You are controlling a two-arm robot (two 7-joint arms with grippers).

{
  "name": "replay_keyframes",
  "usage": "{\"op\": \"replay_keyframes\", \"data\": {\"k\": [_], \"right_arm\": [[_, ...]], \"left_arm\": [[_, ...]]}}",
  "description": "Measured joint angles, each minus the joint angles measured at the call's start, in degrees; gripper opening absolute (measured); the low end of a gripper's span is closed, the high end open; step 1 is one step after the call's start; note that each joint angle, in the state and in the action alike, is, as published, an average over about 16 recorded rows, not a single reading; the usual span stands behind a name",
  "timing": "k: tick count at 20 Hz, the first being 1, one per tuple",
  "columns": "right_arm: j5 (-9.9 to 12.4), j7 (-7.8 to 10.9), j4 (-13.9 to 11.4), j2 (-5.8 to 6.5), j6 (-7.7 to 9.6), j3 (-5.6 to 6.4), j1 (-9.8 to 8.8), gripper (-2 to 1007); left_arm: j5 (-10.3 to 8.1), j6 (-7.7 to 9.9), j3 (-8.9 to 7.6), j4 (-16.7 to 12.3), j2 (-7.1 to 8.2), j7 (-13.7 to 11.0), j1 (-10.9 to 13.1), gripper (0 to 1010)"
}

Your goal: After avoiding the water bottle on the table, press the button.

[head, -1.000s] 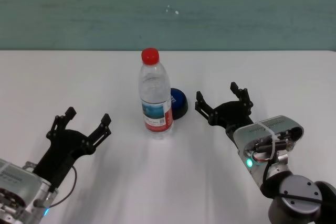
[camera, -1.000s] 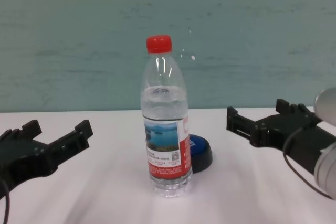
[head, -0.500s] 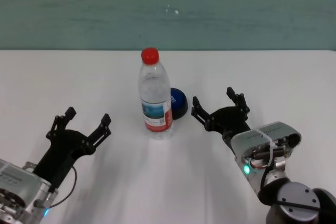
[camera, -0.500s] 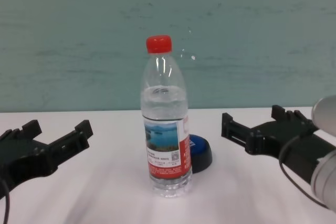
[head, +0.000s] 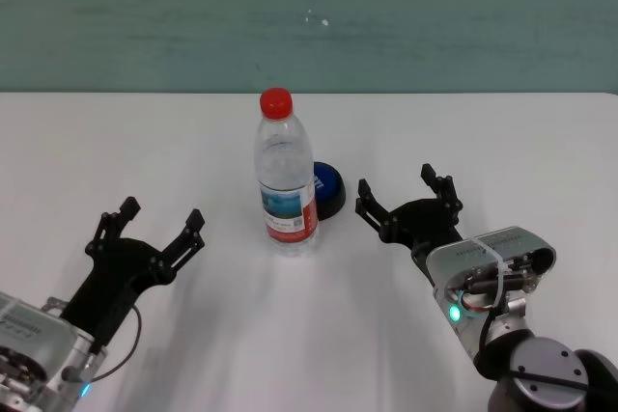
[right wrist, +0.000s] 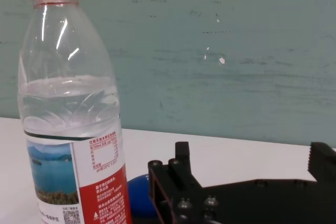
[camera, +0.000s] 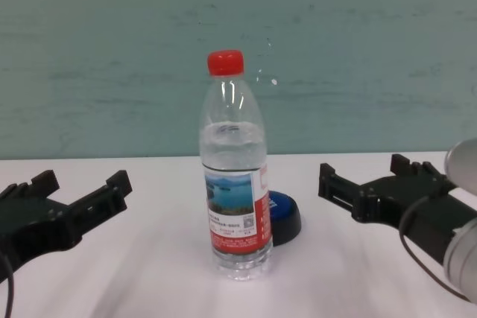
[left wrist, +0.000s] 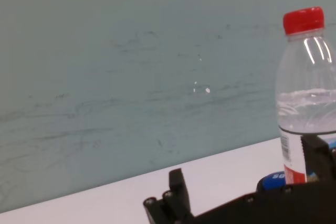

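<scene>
The water bottle [head: 287, 185] stands upright at the middle of the white table [head: 309, 335], with a red cap and a red-and-white label. The blue button [head: 329, 188] sits right behind it to the right, partly hidden by the bottle. My right gripper [head: 397, 182] is open and empty, low over the table to the right of the button, a short gap away. In the chest view the bottle [camera: 235, 184], the button [camera: 288, 214] and the right gripper [camera: 362, 170] show the same. My left gripper [head: 161, 211] is open and empty, left of the bottle.
A teal wall [head: 309, 16] runs behind the table's far edge. The right wrist view shows the bottle [right wrist: 73, 129] close by, with the button [right wrist: 140, 195] beside it.
My right gripper shifted slightly left toward the button, then eased back a little. The bottle, the button and my left arm have not moved.
</scene>
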Motion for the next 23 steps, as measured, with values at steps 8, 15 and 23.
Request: {"op": "replay_keyframes", "data": {"k": [8, 15, 23], "right_arm": [[0.1, 0.07, 0.1, 0.06, -0.06, -0.05, 0.03, 1004], [0.1, 0.16, 0.1, 0.1, -0.11, -0.09, 0.06, 1004], [0.1, 0.19, 0.2, 0.12, -0.13, -0.09, 0.07, 1004]], "left_arm": [[0.0, 0.0, 0.0, 0.0, 0.0, 0.0, 0.0, 1010], [0.0, 0.0, 0.0, 0.0, 0.0, 0.0, 0.0, 1010], [0.0, 0.0, 0.0, 0.0, 0.0, 0.0, 0.0, 1010]]}}
